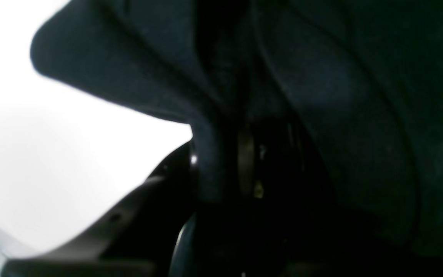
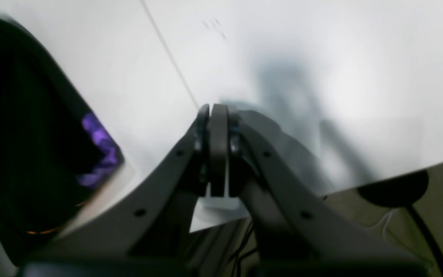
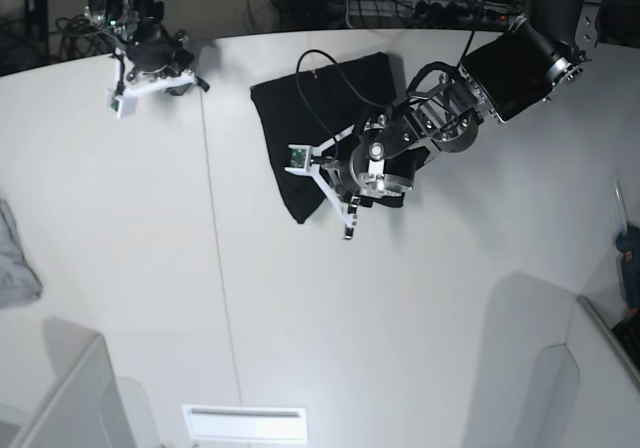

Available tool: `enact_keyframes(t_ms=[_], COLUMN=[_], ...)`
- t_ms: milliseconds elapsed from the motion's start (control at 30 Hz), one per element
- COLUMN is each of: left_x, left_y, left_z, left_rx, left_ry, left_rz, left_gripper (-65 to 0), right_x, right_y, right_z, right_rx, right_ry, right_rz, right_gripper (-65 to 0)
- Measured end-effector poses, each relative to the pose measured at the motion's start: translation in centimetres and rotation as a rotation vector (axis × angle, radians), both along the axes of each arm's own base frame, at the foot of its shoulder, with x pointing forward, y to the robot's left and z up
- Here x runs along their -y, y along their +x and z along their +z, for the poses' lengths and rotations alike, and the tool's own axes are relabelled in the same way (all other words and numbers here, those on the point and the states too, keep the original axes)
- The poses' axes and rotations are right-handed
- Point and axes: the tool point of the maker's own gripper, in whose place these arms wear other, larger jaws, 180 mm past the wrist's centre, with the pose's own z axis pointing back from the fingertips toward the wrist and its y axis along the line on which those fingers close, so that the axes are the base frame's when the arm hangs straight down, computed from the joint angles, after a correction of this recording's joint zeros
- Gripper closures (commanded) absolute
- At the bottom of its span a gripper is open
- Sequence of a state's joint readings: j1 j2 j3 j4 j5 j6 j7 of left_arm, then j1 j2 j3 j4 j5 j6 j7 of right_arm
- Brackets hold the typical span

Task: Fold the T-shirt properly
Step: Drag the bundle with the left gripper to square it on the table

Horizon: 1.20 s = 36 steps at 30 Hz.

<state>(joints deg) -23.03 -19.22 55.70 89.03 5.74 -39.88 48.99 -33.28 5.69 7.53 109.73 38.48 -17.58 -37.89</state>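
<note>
Pinching with the left gripper [image 3: 332,194]: jaws narrowed to a small gap, a raised fold of the black T-shirt [image 3: 322,96] caught between them. Seen close in the left wrist view as dark cloth [image 1: 340,96] filling most of the picture, one ridge of it running down into the left gripper [image 1: 214,157], bright tabletop behind on the left.

Spread widest: the white table [image 3: 400,348], crossed from back to front by a thin seam [image 3: 215,268].

Lying next in size, on the far middle of that table: the T-shirt, laid as a rough dark block, its near edge under the left gripper. Crossed on top by a looping black cable [image 3: 322,66] from the left arm [image 3: 500,68], which reaches in from the far right side of the base view.

Hanging at the far left corner in the base view, well apart from the T-shirt: the right gripper [image 3: 130,90]. Shown in its own wrist view as the right gripper [image 2: 214,111] with both fingers pressed flat together, holding nothing, over bare table.

Resting at the left edge of the table: a small grey cloth [image 3: 12,258], partly cut off.

Showing smallest, in the right wrist view: a purple patch [image 2: 99,151] at the edge of the T-shirt [image 2: 21,134].
</note>
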Motion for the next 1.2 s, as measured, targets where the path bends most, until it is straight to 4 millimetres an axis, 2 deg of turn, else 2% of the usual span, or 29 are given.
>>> enact_keyframes(t_ms=[167,400,533,667,867,1200], left_x=[0.9,4.2,5.0,5.1,5.2,5.5], left_y=[0.1,-0.9,-1.0,-1.0,-0.5,0.0], left_z=[0.1,0.6,0.3,-0.3,-0.1,0.3], left_rx=[-0.006,-0.028,-0.026,-0.042,-0.036,-0.024], left_ry=[-0.056,-0.132,-0.101,-0.086,-0.086,-0.082], left_rz=[-0.018,-0.052,-0.111,-0.125,-0.129,-0.136], left_gripper=[0.0,0.0,0.0,0.0,0.0,0.0], right_x=[-0.4,-0.4,-1.6,-2.0,-4.4,-4.3], right_y=[-0.3,-0.4,-0.5,-0.5,-0.8,-0.8], right_z=[-0.6,-0.6,-0.7,-0.7,-0.8,-0.8], right_rx=[-0.017,-0.018,-0.023,-0.021,-0.028,-0.03], right_ry=[0.012,0.011,0.032,0.035,0.073,0.068], right_rz=[-0.005,-0.005,0.022,0.031,0.083,0.086], right_gripper=[0.0,0.0,0.0,0.0,0.0,0.0])
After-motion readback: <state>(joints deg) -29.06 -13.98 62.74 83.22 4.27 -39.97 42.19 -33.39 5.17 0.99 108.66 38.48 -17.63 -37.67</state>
